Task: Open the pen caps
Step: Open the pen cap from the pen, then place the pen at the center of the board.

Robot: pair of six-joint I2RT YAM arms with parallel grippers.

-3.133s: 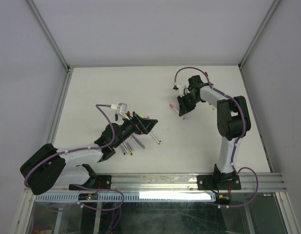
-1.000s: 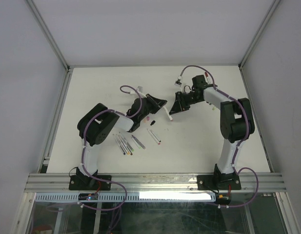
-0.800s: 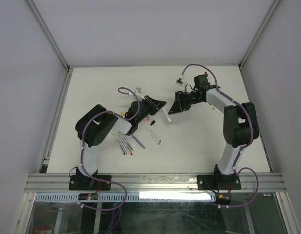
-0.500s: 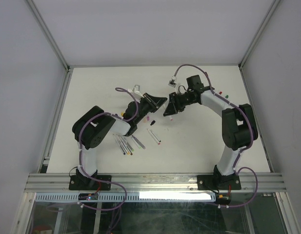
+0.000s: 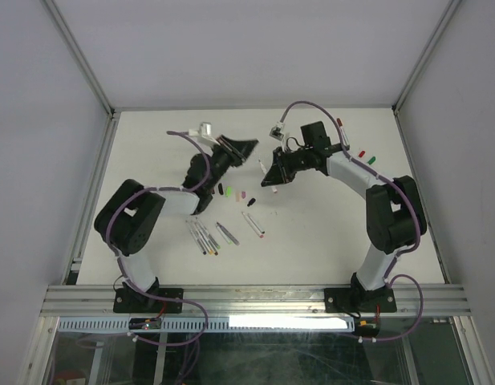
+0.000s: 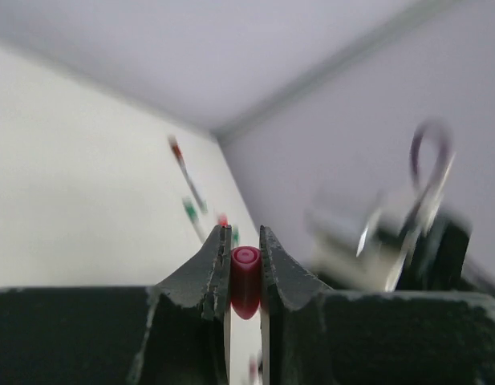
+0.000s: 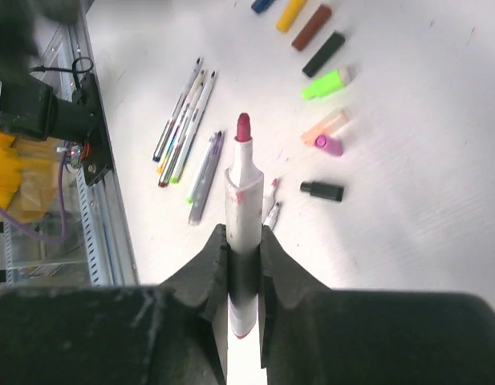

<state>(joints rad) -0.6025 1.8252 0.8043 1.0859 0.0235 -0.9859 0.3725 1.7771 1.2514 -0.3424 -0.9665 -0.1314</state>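
Left claw (image 6: 245, 234) is pinched tight on a red cap (image 6: 245, 282), raised over the bench (image 5: 327, 233). Right claw (image 7: 244, 241), near and facing it, is closed around a pen (image 7: 241, 184) whose red tip is bare. Pens (image 7: 183, 120) lie bunched on the bench. Beside them, loose caps (image 7: 326, 83) lie in a row: blue, yellow, brown, black, green, peach, magenta.

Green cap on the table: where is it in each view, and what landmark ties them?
Top external: green cap in the cap row, lower left of the right gripper.
Right wrist: the cap sits upper right, beyond the held pen.
Left wrist: not in it.
Shared landmark: right gripper, at bottom in its own view, blurred at right in left wrist.
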